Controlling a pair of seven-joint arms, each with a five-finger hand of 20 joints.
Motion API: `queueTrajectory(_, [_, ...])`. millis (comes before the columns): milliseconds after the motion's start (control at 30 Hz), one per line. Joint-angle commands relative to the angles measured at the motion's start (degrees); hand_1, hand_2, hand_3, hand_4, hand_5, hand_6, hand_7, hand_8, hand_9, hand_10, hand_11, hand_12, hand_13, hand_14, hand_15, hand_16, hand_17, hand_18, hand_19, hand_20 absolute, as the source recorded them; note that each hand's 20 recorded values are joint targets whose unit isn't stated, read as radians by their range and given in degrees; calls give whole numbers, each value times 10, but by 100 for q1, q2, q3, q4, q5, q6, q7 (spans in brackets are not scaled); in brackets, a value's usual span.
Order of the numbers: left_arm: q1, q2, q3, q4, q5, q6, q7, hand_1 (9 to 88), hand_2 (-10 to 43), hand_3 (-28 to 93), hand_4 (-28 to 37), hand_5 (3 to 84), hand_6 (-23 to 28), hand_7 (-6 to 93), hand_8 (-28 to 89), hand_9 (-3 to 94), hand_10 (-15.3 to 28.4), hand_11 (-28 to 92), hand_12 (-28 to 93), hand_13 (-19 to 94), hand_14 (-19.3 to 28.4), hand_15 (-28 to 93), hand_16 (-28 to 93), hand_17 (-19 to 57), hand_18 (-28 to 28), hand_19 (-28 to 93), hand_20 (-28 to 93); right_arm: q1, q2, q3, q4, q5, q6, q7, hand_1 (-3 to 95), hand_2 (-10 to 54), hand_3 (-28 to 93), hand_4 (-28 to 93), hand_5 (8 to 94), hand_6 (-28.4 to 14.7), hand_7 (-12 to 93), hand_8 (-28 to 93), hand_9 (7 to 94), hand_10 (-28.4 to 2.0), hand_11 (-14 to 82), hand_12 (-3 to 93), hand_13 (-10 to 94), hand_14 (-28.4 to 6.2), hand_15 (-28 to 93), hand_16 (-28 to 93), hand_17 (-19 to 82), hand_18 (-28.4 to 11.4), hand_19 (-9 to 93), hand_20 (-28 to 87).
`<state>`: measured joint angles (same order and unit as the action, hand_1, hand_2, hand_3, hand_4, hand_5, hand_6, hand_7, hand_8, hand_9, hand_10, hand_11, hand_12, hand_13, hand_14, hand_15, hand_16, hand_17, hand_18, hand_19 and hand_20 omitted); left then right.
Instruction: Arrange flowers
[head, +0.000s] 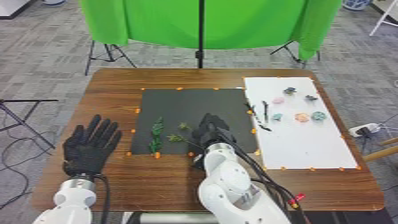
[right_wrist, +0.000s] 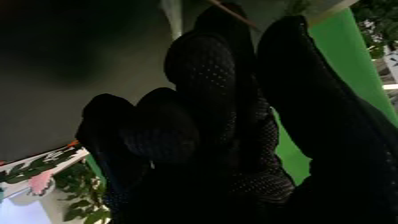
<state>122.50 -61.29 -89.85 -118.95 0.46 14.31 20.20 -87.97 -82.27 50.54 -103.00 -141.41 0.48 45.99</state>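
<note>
Black-gloved, the left hand (head: 87, 152) is lower left, fingers spread; the right hand (head: 210, 131), grip unclear, nears centre beside green sprigs (head: 176, 138).

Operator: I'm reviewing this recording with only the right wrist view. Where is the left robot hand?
Observer: The left robot hand, its fingers straight and spread, is at the left side of the table, beside the dark sheet.

Operator: Which part of the dark sheet is the right robot hand at?

Observer: The right robot hand is over its right part, on the side nearer the white sheet.

Operator: And where is the long green sprig?

Observer: The long green sprig lies along the left part of the dark sheet, on the side nearer the left robot hand.
</note>
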Motion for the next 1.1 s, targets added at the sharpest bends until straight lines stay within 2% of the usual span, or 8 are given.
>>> queueTrajectory(33, [219,-85,-23,-35,-52,-12,154,276,122,814,-283,420,88,107,-101,406,159,210,104,312,166,343,-65,-58,144,351,131,-26,225,-2,-384,195,1,-153,427,-95,771,-267,793,-54,218,56,834,-145,515,300,794,-114,765,356,517,-272,932,607])
queueTrajectory(167, [322,-187,-85,-76,-76,-14,253,276,121,813,-283,421,89,108,-101,407,159,212,105,311,165,344,-65,-58,144,351,131,-91,479,72,-597,176,54,-191,421,-95,773,-263,794,-55,197,37,840,-144,518,302,798,-115,768,360,519,-270,932,612])
queueTrajectory(367, [448,-260,-181,-123,-104,-30,361,275,124,811,-283,422,89,108,-102,407,159,212,105,312,165,346,-66,-57,144,350,131,-256,862,173,-736,344,-67,-271,459,-95,739,-200,827,-58,228,102,851,-146,514,303,804,-121,771,361,523,-270,932,620])
queueTrajectory(500, [481,-229,-209,-145,-71,-17,343,274,125,811,-283,422,89,109,-102,408,159,213,105,312,165,346,-67,-57,144,350,131,-434,943,158,-798,331,-250,-272,434,-95,758,-200,836,-57,211,83,862,-150,501,301,803,-126,769,362,521,-273,932,623])
queueTrajectory(633, [401,-225,-175,-123,-115,14,283,274,126,811,-283,422,90,109,-102,408,159,213,104,312,165,346,-67,-57,144,350,131,-536,894,96,-713,214,-413,-342,471,-91,756,-221,840,-62,195,85,865,-151,494,304,803,-128,768,359,520,-275,932,620])
queueTrajectory(700, [360,-219,-167,-104,-75,-33,240,274,126,811,-283,422,90,109,-102,408,159,213,104,312,166,347,-67,-57,144,350,131,-544,861,58,-659,206,-491,-321,491,-91,754,-227,842,-59,193,87,867,-150,492,304,804,-128,767,358,519,-274,932,620])
queueTrajectory(933, [296,-166,-181,-70,-77,3,229,273,127,812,-283,423,90,110,-102,407,159,213,104,313,166,348,-68,-57,144,350,131,-608,802,-173,-650,228,-587,-451,507,-92,759,-234,843,-55,195,88,868,-147,492,305,805,-126,765,357,519,-274,932,618])
queueTrajectory(1100, [258,-135,-165,-43,-51,-45,210,273,128,812,-283,423,90,109,-102,408,159,213,103,312,164,346,-68,-57,144,351,131,-632,775,-334,-691,283,-646,-529,506,-91,761,-237,842,-54,195,88,868,-146,491,305,805,-126,764,357,518,-274,932,616])
